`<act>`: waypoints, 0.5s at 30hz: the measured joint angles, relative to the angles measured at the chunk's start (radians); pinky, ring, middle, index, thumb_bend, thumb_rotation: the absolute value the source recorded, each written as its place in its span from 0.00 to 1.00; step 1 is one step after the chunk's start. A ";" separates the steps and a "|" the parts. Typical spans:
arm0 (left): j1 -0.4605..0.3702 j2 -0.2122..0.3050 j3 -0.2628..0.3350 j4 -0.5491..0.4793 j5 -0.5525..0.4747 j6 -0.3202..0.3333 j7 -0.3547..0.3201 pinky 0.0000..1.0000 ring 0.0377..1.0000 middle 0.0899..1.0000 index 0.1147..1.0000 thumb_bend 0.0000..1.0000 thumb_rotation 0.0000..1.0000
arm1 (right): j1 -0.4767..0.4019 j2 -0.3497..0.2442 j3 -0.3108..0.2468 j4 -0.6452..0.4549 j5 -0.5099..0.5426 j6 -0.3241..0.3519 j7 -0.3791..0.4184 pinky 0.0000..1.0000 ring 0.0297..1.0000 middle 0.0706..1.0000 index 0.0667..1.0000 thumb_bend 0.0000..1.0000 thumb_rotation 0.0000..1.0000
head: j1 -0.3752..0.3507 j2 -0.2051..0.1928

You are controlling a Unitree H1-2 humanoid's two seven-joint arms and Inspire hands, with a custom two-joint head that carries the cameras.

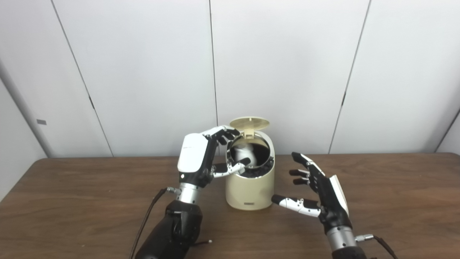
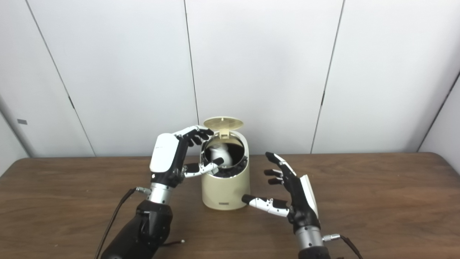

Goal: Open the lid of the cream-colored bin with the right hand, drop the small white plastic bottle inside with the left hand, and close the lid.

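Cream-colored bin (image 1: pixel 249 187) has its lid (image 1: pixel 249 123) up, the white bottle (image 1: pixel 248 154) blurred inside. Our left hand (image 1: pixel 201 154) is curled empty at the rim; our right hand (image 1: pixel 320 190) waits wide beside it.

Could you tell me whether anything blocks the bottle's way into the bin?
Nothing visible does: the lid is up, and the white bottle is already in the cream-colored bin's mouth beside the left hand.

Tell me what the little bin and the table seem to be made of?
The bin looks like smooth cream plastic: even color, soft sheen, molded rounded body and a thin hinged lid standing open. The table looks like dark wood or a wood-look laminate: brown grain streaks, matte finish. Which of the two, the pictures cannot settle.
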 measured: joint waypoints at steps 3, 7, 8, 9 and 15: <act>0.000 0.000 0.000 0.000 0.000 0.002 -0.001 0.47 0.51 0.55 0.59 0.88 0.19 | 0.000 0.000 0.000 0.000 0.000 0.000 0.000 0.65 0.72 0.86 0.82 0.86 0.25 | 0.000 0.000; 0.000 0.000 0.000 -0.001 0.000 0.003 -0.001 0.46 0.50 0.53 0.58 0.88 0.15 | 0.000 0.000 0.000 0.000 0.000 0.000 0.000 0.65 0.73 0.86 0.82 0.86 0.26 | 0.002 0.002; 0.000 0.000 0.000 -0.001 0.000 0.002 -0.001 0.45 0.49 0.53 0.57 0.87 0.14 | 0.000 0.000 0.000 0.000 0.000 0.000 0.000 0.65 0.73 0.86 0.82 0.86 0.26 | 0.002 0.002; 0.001 0.000 0.000 -0.005 0.000 0.001 -0.001 0.45 0.49 0.52 0.57 0.84 0.13 | 0.000 0.000 0.000 0.000 0.001 0.000 0.000 0.65 0.73 0.86 0.82 0.86 0.26 | 0.003 0.003; 0.026 0.002 0.024 -0.062 -0.094 -0.032 -0.075 0.43 0.48 0.52 0.56 0.66 0.05 | 0.000 0.000 0.000 0.001 0.001 0.000 0.001 0.65 0.72 0.86 0.82 0.86 0.25 | 0.006 -0.002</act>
